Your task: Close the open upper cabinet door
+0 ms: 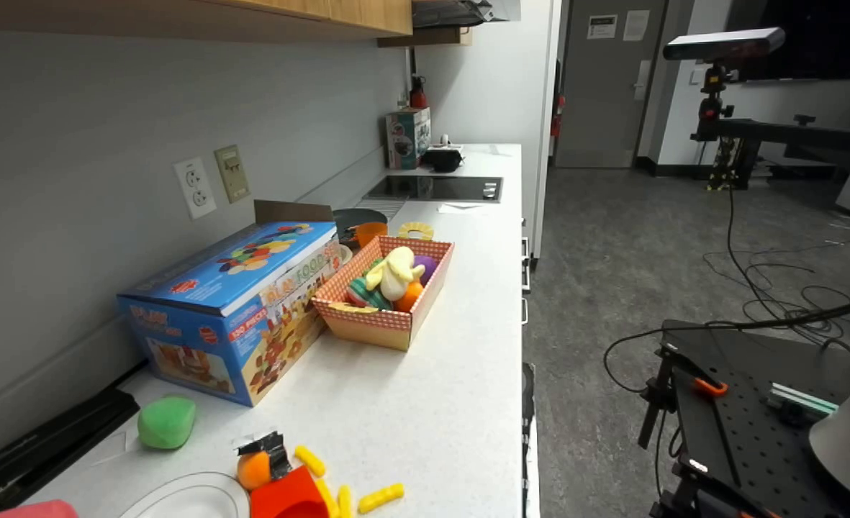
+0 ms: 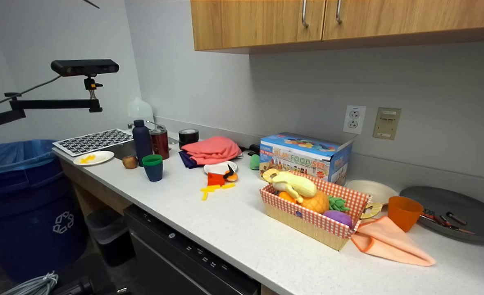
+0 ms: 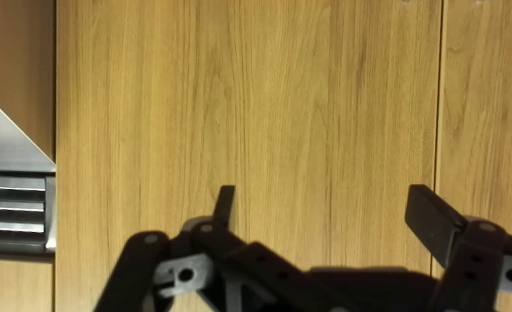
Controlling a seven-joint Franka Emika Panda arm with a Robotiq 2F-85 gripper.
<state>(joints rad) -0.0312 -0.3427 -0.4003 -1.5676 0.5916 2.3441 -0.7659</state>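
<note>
Straight ahead of our gripper (image 3: pixel 323 203) stands the upper cabinet door (image 3: pixel 247 130), its smooth tan face filling most of the wrist view; our fingers (image 3: pixel 431 221) are spread wide with nothing between them, and we cannot tell whether they touch the wood. Behind the right-hand finger in that view runs a thin dark seam (image 3: pixel 437 121), with a neighbouring panel (image 3: pixel 485 130) beyond it; well off to the gripper's left is a slatted metal vent (image 3: pixel 11 206). The door looks flush, or nearly so, with its neighbour, so we judge little closing is left, though a slight gap could escape us. We expect a stiff, flat board with some weight but easy to swing, hard to break, and a bit slick under our tips. No pinch is called for: we would press squarely on the face close to the seam, where leverage should be best. Were a pull wanted, a metal handle (image 2: pixel 338 13) such as we see in an exterior view on matching wood would be the natural hold.
</note>
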